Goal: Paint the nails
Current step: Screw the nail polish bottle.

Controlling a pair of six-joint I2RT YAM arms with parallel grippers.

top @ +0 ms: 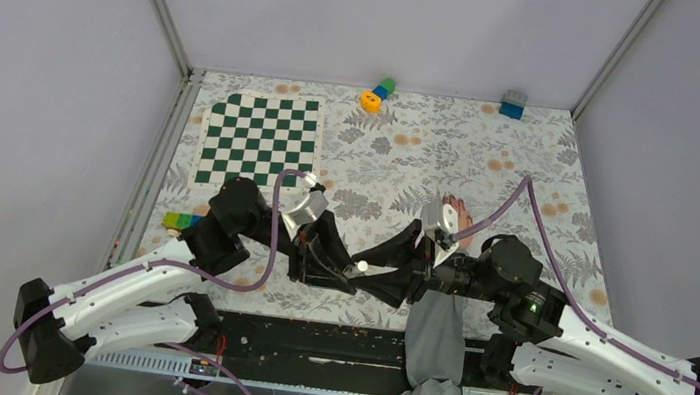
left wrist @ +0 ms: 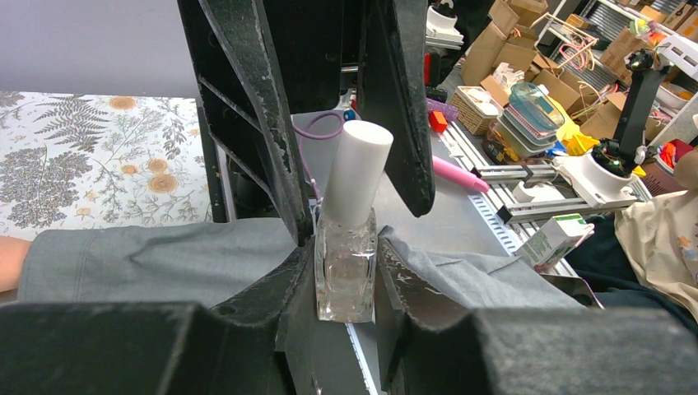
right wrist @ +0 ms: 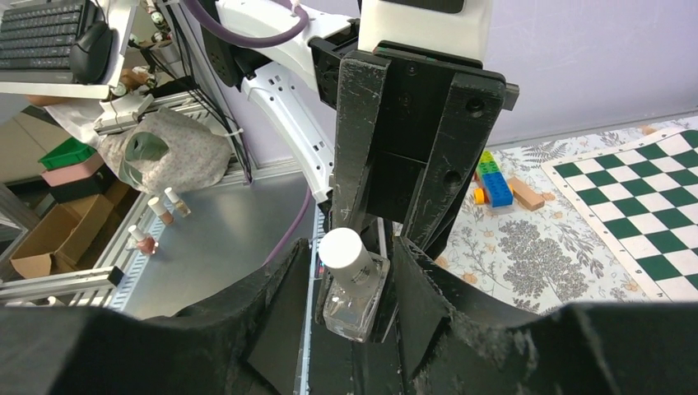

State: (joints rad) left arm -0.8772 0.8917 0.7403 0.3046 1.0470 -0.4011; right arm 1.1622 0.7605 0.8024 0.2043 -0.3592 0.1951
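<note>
The left gripper [left wrist: 344, 255] is closed on a small clear glass bottle [left wrist: 346, 284]. Its two fingers [left wrist: 272, 304] press the flat sides of the glass from both sides, with no gap between pad and glass. The bottle stands almost upright between them. Its white cap [left wrist: 355, 173] rises above the fingertips and leans a little to one side.

The right gripper [right wrist: 350, 251] comes from the opposite side and faces the left one. Its fingers [right wrist: 428, 304] stand one on each side of the white cap, partly open. In the right wrist view a narrow gap shows between each finger and the cap, so the cap is between them but not pinched. In the left wrist view one of these fingers looks very near the base of the cap; I cannot tell if it touches.

The human hand [top: 458, 215] lies flat on the flowered table cloth [top: 529, 179], behind the right fingertips and just beside the right wrist, on its far side. The grey sleeve [top: 435, 334] passes under the right arm, and in the left wrist view it lies just beyond the bottle. The nails are too small to make out.
</note>
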